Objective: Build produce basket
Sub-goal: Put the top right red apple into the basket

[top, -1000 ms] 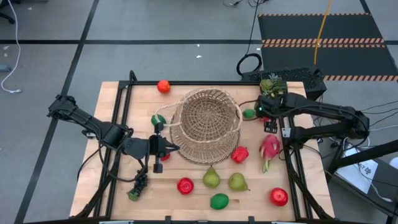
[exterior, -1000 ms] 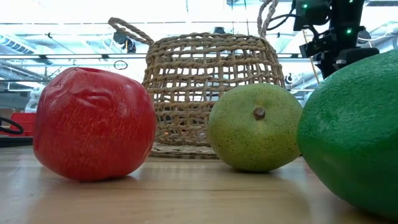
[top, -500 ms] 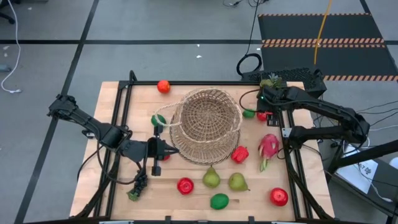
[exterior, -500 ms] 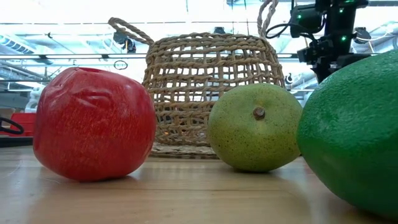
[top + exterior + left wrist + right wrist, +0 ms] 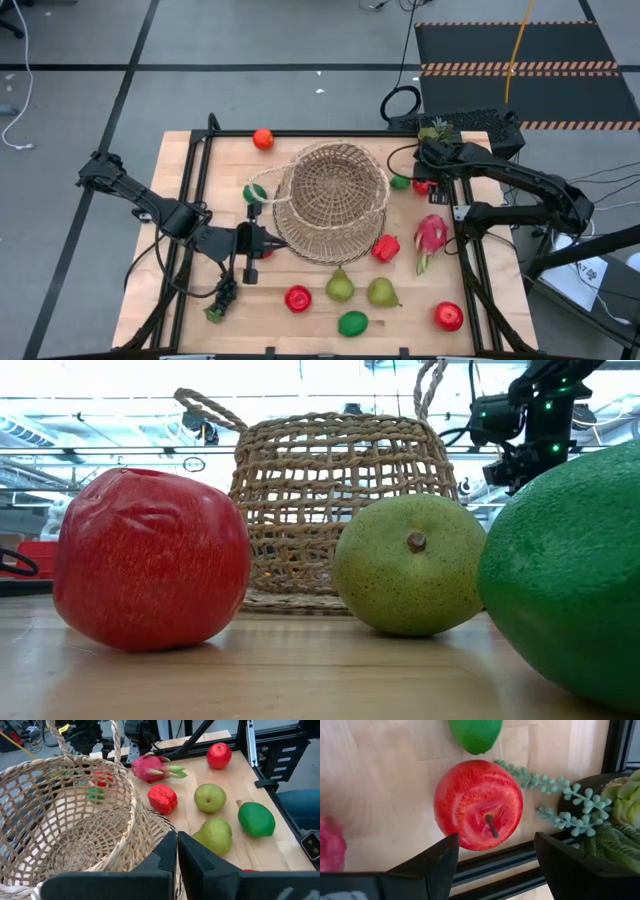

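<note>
The wicker basket (image 5: 332, 200) stands mid-table on its base. My left gripper (image 5: 276, 240) is shut, with its tips in the air above the basket's near-left side. My right gripper (image 5: 496, 839) hangs open over a red apple (image 5: 479, 805) at the far right. Both fingers are above the apple and neither touches it. A green lime (image 5: 400, 182) lies beside that apple. A dragon fruit (image 5: 432, 235), two pears (image 5: 340, 287) (image 5: 380, 292), grapes (image 5: 222, 295) and more red fruit (image 5: 298, 298) lie around the basket. My left gripper comes almost level from the table's left, and its shut fingertips (image 5: 176, 845) hang in the air, higher than the basket's wall. The basket stays standing on the table.
A potted succulent (image 5: 437, 133) stands at the far right corner, and its trailing sprigs (image 5: 555, 805) reach close to the red apple. The black table frame rail (image 5: 490, 865) runs just beside the apple. A small red fruit (image 5: 263, 138) lies at the far edge, and a lime (image 5: 352, 323) lies near the front.
My right gripper has shifted a little toward the table's far edge and sunk lower. The red apple, which the gripper hid from above a second ago, now shows just below it.
</note>
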Robot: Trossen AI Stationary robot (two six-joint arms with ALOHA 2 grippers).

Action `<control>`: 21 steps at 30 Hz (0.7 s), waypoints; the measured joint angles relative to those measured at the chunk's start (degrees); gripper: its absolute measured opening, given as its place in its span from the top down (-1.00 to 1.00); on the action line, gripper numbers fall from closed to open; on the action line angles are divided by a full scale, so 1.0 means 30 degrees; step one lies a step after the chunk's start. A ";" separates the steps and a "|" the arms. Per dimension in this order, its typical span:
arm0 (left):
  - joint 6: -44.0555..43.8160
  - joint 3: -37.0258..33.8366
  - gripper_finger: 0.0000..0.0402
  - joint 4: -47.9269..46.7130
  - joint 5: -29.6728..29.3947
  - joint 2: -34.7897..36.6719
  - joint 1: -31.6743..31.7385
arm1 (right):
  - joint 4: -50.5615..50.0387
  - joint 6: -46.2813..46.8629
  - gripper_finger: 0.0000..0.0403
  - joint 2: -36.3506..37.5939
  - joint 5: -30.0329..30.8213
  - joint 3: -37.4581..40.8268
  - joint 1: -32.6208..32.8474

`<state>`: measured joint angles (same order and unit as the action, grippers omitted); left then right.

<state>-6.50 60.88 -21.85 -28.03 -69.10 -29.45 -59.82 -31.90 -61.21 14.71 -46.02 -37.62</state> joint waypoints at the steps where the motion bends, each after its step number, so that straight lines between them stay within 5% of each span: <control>1: 0.0000 0.0000 0.90 0.0060 0.0000 0.0000 0.0000 | 0.0146 -0.0141 -0.22 0.0000 0.0003 0.0099 -0.0170; 21: 0.0459 0.0000 0.90 0.0817 0.0000 0.0000 0.0000 | 0.1489 -0.0991 0.07 0.0000 -0.0478 0.1266 -0.1365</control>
<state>-5.13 60.88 -19.40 -28.03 -69.10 -29.45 -55.36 -34.87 -61.21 13.28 -42.22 -41.71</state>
